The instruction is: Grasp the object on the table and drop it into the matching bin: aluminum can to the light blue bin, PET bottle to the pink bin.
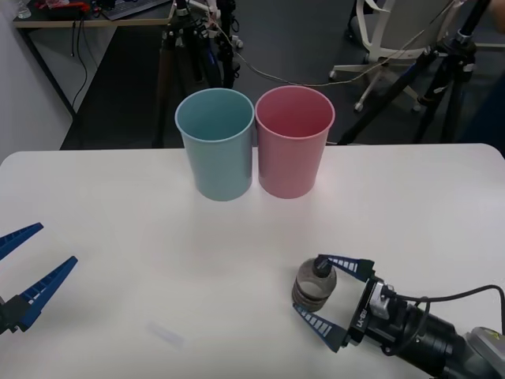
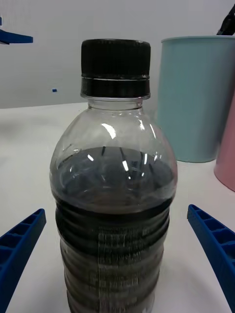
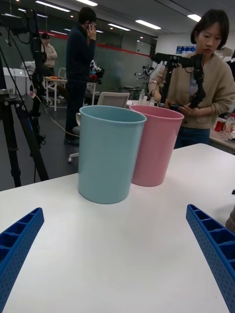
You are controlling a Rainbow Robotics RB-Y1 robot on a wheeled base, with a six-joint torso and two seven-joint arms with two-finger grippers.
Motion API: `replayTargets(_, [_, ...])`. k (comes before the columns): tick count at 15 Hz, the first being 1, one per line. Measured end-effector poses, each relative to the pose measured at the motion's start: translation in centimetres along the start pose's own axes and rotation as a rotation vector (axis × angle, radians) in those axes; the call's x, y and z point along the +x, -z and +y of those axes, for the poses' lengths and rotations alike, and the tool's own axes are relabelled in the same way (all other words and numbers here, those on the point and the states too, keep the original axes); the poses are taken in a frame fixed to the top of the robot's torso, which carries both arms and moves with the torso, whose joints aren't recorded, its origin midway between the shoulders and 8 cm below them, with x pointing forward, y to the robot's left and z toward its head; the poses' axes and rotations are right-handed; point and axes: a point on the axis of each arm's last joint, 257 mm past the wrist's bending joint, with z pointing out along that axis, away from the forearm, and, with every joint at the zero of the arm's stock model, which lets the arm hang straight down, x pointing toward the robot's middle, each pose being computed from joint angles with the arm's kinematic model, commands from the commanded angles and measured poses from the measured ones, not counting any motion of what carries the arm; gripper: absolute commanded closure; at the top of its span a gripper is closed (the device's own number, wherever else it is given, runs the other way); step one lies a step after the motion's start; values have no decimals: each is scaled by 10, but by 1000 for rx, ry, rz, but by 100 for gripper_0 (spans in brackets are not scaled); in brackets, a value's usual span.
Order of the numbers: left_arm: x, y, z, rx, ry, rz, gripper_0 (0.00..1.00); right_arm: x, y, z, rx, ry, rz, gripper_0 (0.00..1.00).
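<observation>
Left hand waits wide open at the tabletop's near left edge, while the right hand, spread wide, straddles the upright bottle at front right. Best to close squarely on its ribbed body, then lift high. The blue bin touches the pink bin behind, so aim carefully.

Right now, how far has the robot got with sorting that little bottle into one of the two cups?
Done: the right gripper has reached the PET bottle, its open fingers either side of it. In hand: the grasp itself, since the bottle stands upright on the table, not yet clamped. Left: closing, lifting, carrying it to the pink bin beside the light blue bin, and dropping it in. The left gripper waits open at the table's left edge.
</observation>
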Motion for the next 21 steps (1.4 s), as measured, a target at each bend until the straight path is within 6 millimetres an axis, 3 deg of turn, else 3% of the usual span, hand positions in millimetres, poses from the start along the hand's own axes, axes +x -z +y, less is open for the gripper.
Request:
replayTargets(8, [0,0,0,0,0,0,0,-4,-30,5,2,-1,-12,0])
replayTargets(9, [0,0,0,0,0,0,0,-4,-32,5,0,-2,-14,28])
replayTargets(10, [0,0,0,0,0,0,0,-5,-34,6,-2,-1,-16,73])
replayTargets(11, [0,0,0,0,0,0,0,-6,-35,7,-3,-2,-18,95])
replayTargets(12, [0,0,0,0,0,0,0,-6,-35,6,-2,-3,-18,100])
replayTargets(21, [0,0,0,0,0,0,0,-4,-21,3,-13,-6,-9,100])
